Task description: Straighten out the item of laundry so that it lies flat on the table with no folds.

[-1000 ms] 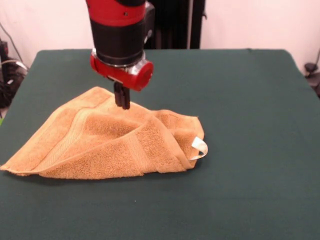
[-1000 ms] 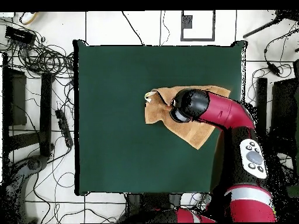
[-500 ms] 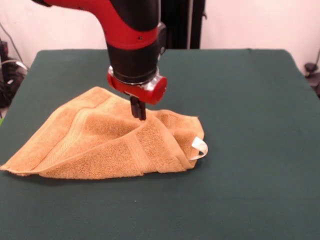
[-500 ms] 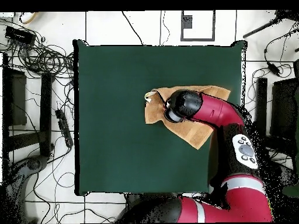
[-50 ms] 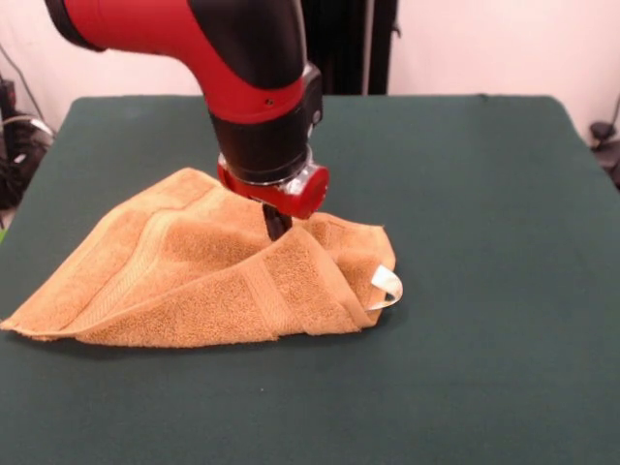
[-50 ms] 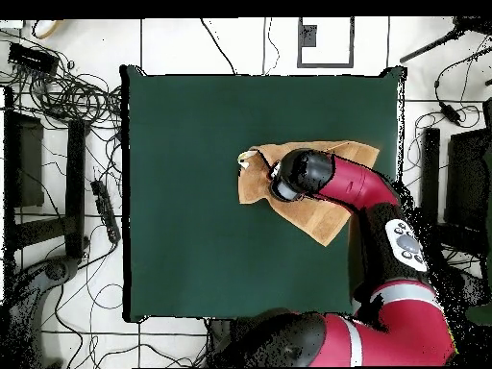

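Note:
The item of laundry, a golden-orange towel [image 5: 194, 281], lies crumpled and folded over itself left of the table's [image 5: 484, 242] middle, with a raised ridge along its top. Its white tag [image 5: 386, 287] sticks out at the right corner. My gripper [image 5: 278, 228] points straight down and its tips sink into the ridge near the towel's upper right part. In the overhead view the red arm's wrist covers the gripper and much of the towel [image 6: 325, 223]; the tag [image 6: 243, 160] shows at the towel's left end on the green table [image 6: 192, 192].
The towel's far left corner [image 5: 15, 325] lies close to the table's left edge. Cables [image 6: 67, 96] and stands crowd the floor around the table. Wide green cloth spreads right of the towel and in front of it.
The gripper has moved right along the towel's ridge and lower, from above the cloth down into the fold. The towel's shape is nearly unchanged.

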Controlling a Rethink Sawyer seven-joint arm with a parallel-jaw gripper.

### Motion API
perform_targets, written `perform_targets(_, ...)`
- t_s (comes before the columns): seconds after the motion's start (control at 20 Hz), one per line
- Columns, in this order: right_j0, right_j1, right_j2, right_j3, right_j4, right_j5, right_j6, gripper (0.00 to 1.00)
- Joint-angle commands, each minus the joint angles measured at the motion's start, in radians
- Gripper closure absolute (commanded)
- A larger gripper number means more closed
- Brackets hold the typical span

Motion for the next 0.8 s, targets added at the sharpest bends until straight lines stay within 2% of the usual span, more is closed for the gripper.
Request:
perform_targets(0.05, 0.004, 0.035, 0.151, 0.056, 0.001, 0.058, -0.073, 1.00)
perform_targets(0.25, -0.002, 0.040, 0.156, 0.059, 0.005, 0.059, -0.066, 1.00)
perform_targets(0.5, -0.003, 0.046, 0.158, 0.069, 0.014, 0.138, -0.068, 1.00)
perform_targets(0.8, -0.022, 0.051, 0.187, 0.095, 0.028, 0.141, -0.059, 1.00)
